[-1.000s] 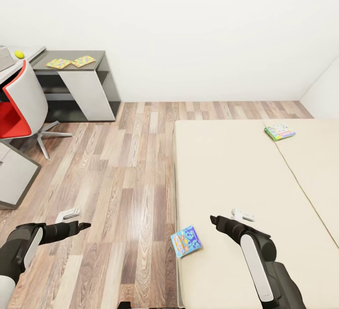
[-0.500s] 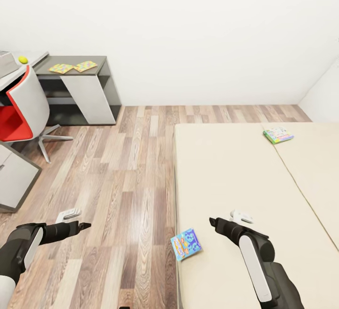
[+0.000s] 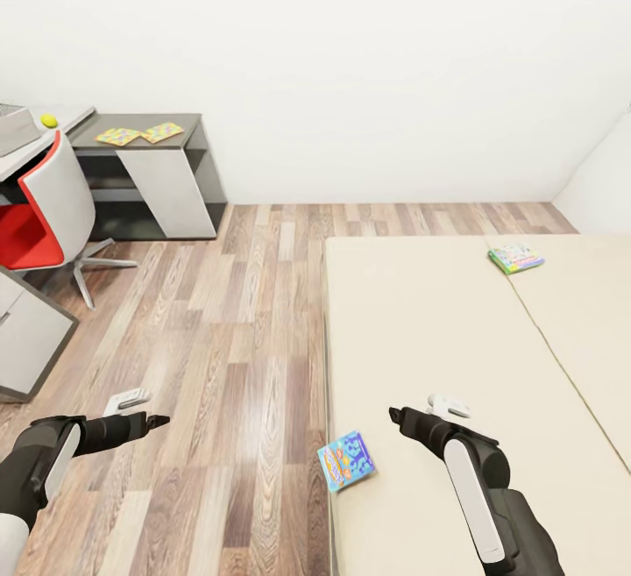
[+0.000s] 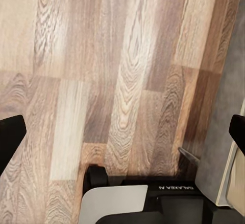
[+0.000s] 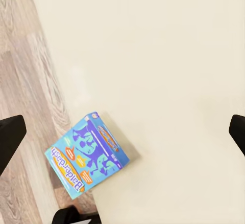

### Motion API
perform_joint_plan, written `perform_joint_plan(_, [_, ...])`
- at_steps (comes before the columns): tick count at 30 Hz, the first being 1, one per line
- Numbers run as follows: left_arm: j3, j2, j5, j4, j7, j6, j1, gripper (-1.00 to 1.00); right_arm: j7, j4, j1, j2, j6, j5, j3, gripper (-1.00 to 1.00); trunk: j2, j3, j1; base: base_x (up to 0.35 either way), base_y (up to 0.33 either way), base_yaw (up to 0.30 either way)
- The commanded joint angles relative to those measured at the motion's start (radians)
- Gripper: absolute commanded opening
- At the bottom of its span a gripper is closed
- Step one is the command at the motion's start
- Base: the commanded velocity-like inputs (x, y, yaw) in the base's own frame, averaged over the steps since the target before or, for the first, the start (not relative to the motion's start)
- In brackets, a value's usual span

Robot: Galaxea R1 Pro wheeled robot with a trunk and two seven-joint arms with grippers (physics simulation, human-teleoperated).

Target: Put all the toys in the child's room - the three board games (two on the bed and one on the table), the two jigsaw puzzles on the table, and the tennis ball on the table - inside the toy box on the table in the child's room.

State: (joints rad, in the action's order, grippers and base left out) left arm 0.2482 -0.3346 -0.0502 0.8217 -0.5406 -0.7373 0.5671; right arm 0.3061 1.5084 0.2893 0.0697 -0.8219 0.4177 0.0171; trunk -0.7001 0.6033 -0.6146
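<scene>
A blue board game (image 3: 346,460) lies at the bed's (image 3: 421,322) near left edge, partly over the floor; the right wrist view shows the same blue box (image 5: 87,155). A white-green board game (image 3: 515,257) rests far off on the bed's right side. Two jigsaw puzzles (image 3: 118,136) (image 3: 162,131) lie on the table's dark side unit (image 3: 191,124). On the white tabletop (image 3: 72,114) sit the tennis ball (image 3: 49,120) and a corner of the grey toy box (image 3: 13,127). My right gripper (image 3: 394,414) (image 5: 122,137) hovers open just right of the blue game. My left gripper (image 3: 158,421) (image 4: 122,142) hangs open over the floor.
A red and grey swivel chair (image 3: 44,208) stands by the desk at the left. A white drawer unit (image 3: 26,330) juts in at the left edge. Wooden floor (image 3: 237,313) runs between desk and bed. White walls close the back and right.
The camera has shifted, so the desk, ball and puzzles sit lower and further right in the picture. Both arms keep the same pose, and the board games lie where they were.
</scene>
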Motion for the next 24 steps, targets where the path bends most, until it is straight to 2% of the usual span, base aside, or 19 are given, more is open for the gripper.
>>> perform_joint_plan(1, [0.002,0.0,-0.005,0.001,-0.001,-0.008,0.001,1.0,0.008,0.001,0.001,0.001,-0.003,0.011,0.001,1.0,-0.001,-0.001,0.0,0.0,0.0,0.0])
perform_joint_plan(15, [0.002,0.0,-0.004,0.001,-0.001,-0.008,0.001,1.0,0.008,0.0,0.001,0.004,-0.002,0.012,0.0,1.0,-0.001,-0.024,0.0,0.0,0.0,0.036])
perform_joint_plan(24, [0.002,0.0,-0.004,0.001,-0.001,-0.008,0.001,1.0,0.008,-0.017,0.001,0.004,0.027,0.013,0.0,1.0,-0.001,-0.039,0.0,0.0,0.0,0.072])
